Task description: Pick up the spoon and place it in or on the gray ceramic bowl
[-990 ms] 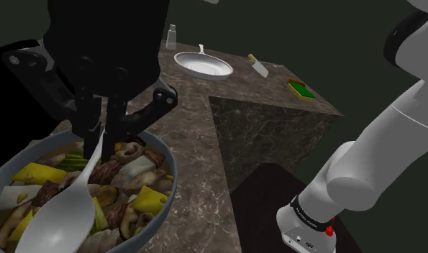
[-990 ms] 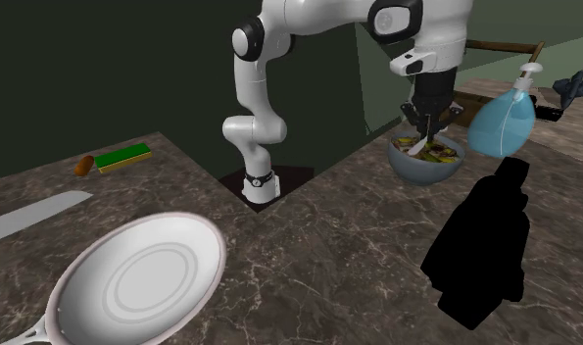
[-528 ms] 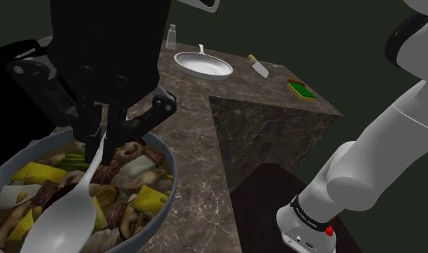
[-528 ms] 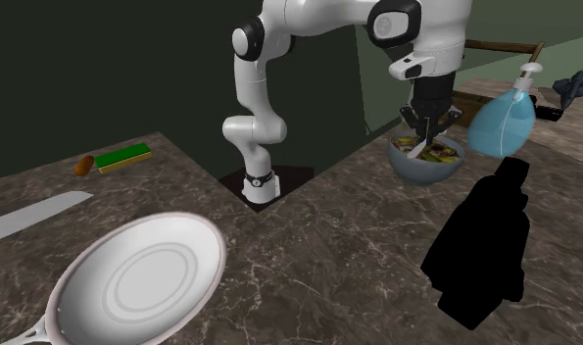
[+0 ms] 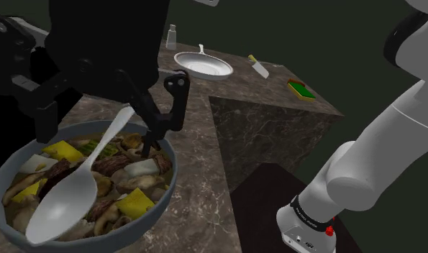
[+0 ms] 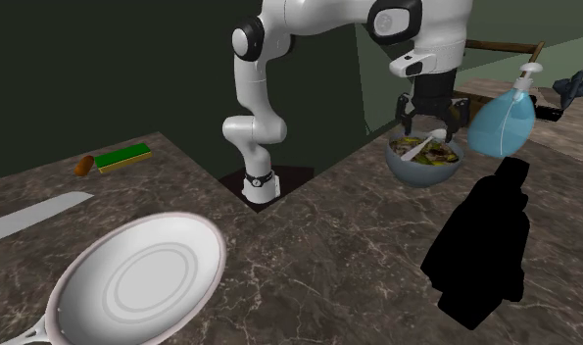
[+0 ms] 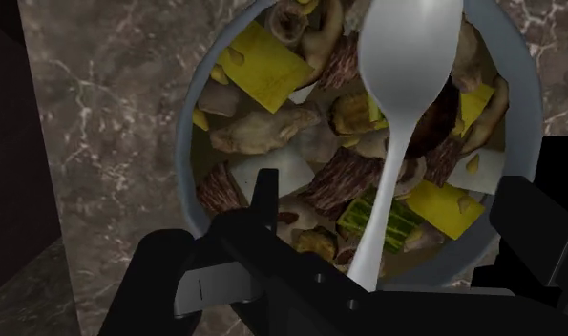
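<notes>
The all-black two-finger pincer [image 5: 101, 136] hung low over a grey-blue round bowl [image 5: 170, 183] heaped with chunks of yellow, brown, white and green food, which stood on the dark brown marbled stone table [image 5: 205, 180]. Its jaws stood wide apart and clasped nothing. The pale grey spoon [image 5: 65, 205] lay on top of the food inside the bowl, its scoop facing up. Its thin handle slanted up toward the gap between the fingers without touching either of them. In the wrist view the spoon [image 7: 410, 57] ran lengthwise between the spread fingers of the pincer [image 7: 396, 191], with the bowl's rim [image 7: 191, 124] curving round the food beneath it. In the second exterior view the pincer [image 6: 432, 123] sat just above the bowl [image 6: 426, 172], and a translucent blue spray bottle [image 6: 505, 118] stood just beside the bowl on that view's right. Farther along the table, well apart from the bowl, rested a white round frying pan [image 5: 203, 66] and a green rectangular sponge [image 5: 302, 89].
</notes>
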Available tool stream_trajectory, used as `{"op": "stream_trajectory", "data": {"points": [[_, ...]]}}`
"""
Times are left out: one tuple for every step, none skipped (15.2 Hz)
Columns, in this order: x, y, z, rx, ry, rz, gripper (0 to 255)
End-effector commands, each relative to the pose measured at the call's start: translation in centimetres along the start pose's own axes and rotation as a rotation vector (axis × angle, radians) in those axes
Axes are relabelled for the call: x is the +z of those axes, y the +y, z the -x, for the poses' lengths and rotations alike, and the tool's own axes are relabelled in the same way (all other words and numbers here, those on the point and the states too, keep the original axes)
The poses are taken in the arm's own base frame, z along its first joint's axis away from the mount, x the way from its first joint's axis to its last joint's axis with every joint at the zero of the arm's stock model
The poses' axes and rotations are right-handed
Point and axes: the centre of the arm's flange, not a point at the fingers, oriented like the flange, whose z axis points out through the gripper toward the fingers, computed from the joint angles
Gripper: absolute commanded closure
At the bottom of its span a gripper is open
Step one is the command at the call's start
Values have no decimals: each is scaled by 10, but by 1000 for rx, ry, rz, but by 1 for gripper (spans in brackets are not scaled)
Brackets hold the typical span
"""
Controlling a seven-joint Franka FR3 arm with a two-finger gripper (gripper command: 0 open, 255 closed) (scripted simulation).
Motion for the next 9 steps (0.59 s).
{"op": "stream_trajectory", "data": {"points": [[-21,1,0,0,0,1,0],[-34,1,0,0,0,1,0],[-44,1,0,0,0,1,0],[-44,1,0,0,0,1,0],[-44,1,0,0,0,1,0],[-44,1,0,0,0,1,0],[-44,1,0,0,0,1,0],[-44,1,0,0,0,1,0],[-44,1,0,0,0,1,0]]}}
